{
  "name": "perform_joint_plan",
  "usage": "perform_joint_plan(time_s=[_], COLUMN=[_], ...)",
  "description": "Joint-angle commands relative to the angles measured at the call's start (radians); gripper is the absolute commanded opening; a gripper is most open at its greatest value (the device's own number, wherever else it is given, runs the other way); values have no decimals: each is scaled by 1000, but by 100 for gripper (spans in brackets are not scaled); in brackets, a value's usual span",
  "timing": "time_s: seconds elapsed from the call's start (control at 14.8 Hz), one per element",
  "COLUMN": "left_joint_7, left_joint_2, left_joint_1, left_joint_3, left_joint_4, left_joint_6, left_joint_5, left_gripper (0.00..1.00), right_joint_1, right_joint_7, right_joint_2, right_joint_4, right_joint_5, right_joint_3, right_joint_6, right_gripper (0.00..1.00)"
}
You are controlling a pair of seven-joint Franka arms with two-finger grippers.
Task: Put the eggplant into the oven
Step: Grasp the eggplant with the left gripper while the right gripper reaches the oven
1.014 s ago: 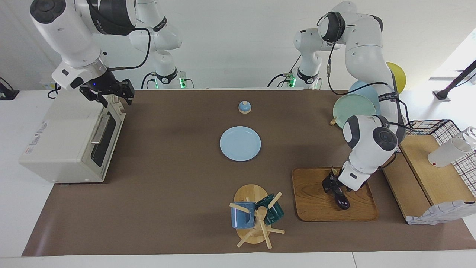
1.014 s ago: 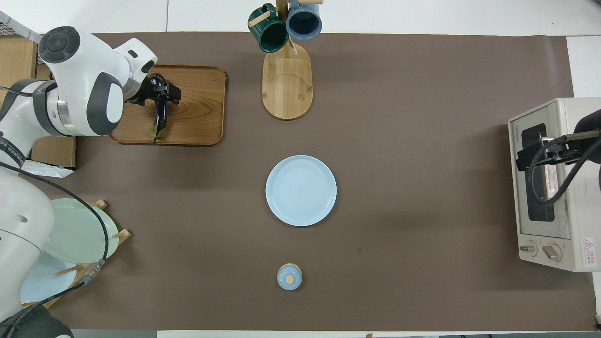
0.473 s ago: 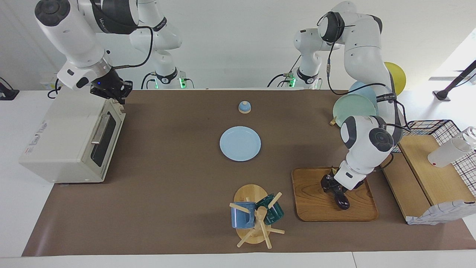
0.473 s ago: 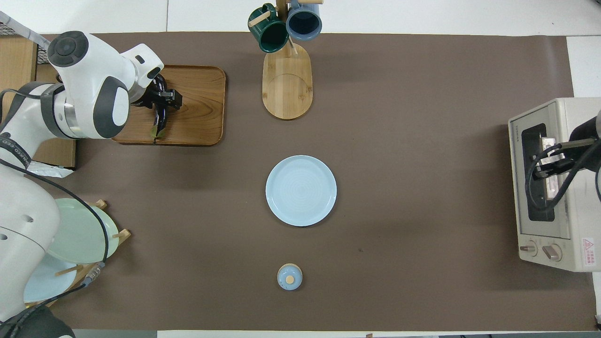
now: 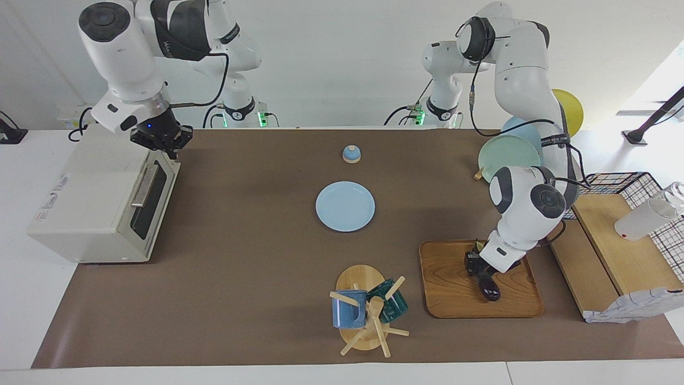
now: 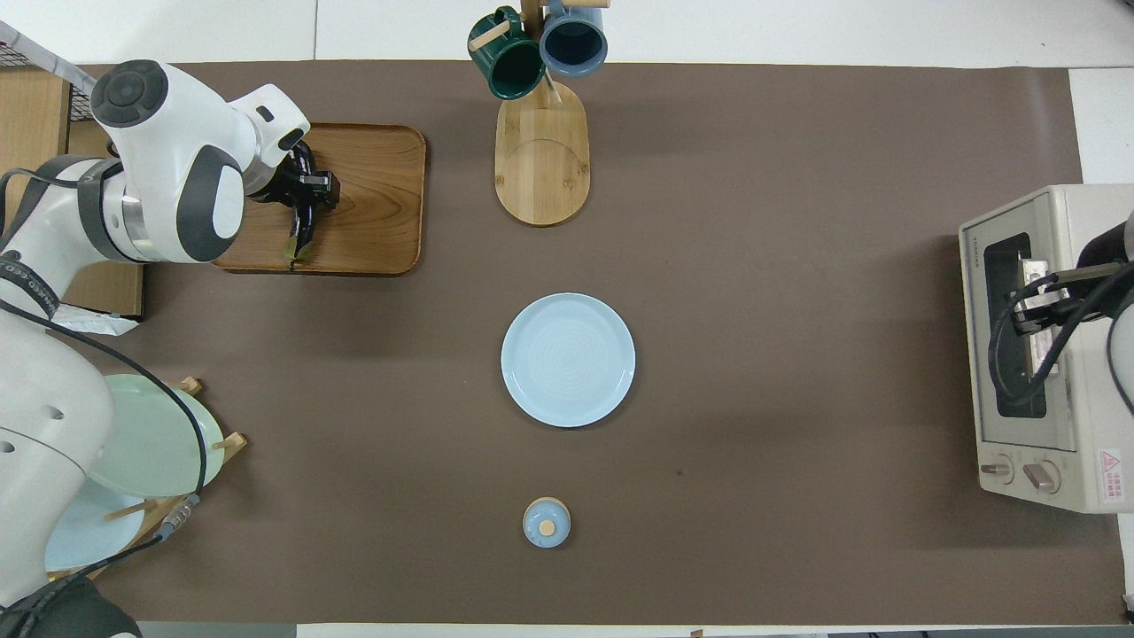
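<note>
The slim dark purple eggplant (image 5: pixel 490 290) lies on a wooden tray (image 5: pixel 449 289) toward the left arm's end of the table; it also shows in the overhead view (image 6: pixel 299 237). My left gripper (image 5: pixel 479 264) is down at the eggplant, low over the tray (image 6: pixel 381 221). The cream-white oven (image 5: pixel 91 198) stands at the right arm's end with its dark glass door closed. My right gripper (image 5: pixel 163 144) hangs over the oven's top front edge, above the door's metal bar handle (image 5: pixel 141 187); the overhead view (image 6: pixel 1032 306) shows it over the handle too.
A pale blue plate (image 5: pixel 345 206) lies mid-table, with a small blue lidded dish (image 5: pixel 351 154) nearer the robots. A wooden mug tree (image 5: pixel 368 310) with two mugs stands beside the tray. A plate rack (image 5: pixel 507 152) and a wooden shelf with a wire basket (image 5: pixel 625 240) sit at the left arm's end.
My right gripper has closed and shifted slightly along the oven's top front edge. My left arm has moved a little over the tray; the eggplant lies where it was.
</note>
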Motion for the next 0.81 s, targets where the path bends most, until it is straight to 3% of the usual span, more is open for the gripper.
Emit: perform_joint_plan(time_s=[0.0,0.14,0.34,0.54,0.74], left_joint_7=[1,-41,-143,-299,-454], left_joint_2=[-16,-92,-217,-347,-501], left_joint_1=[-6,-6,-23,-116,-241], left_joint_3=[4,-1,-4,-4,-4], left_joint_4=[61,49,23,-22,-192], left_joint_6=[-116,-133,-271,-413,-416], left_joint_5=[5,-13,-58,-79,-159], left_gripper=[0,0,0,0,0], right_joint_1=[-15,-30,-49,-95,-128], right_joint_7=[22,16,14,16,26], right_joint_2=[-72,-104,-106,-106,-95], right_joint_4=[-139,-214,-222,-259,-295], right_joint_5=[-63,-104,-127,-127,-127], right_joint_3=[2,2,-1,-3,-4], right_joint_6=[112,175,183,218,275], right_gripper=[0,0,0,0,0])
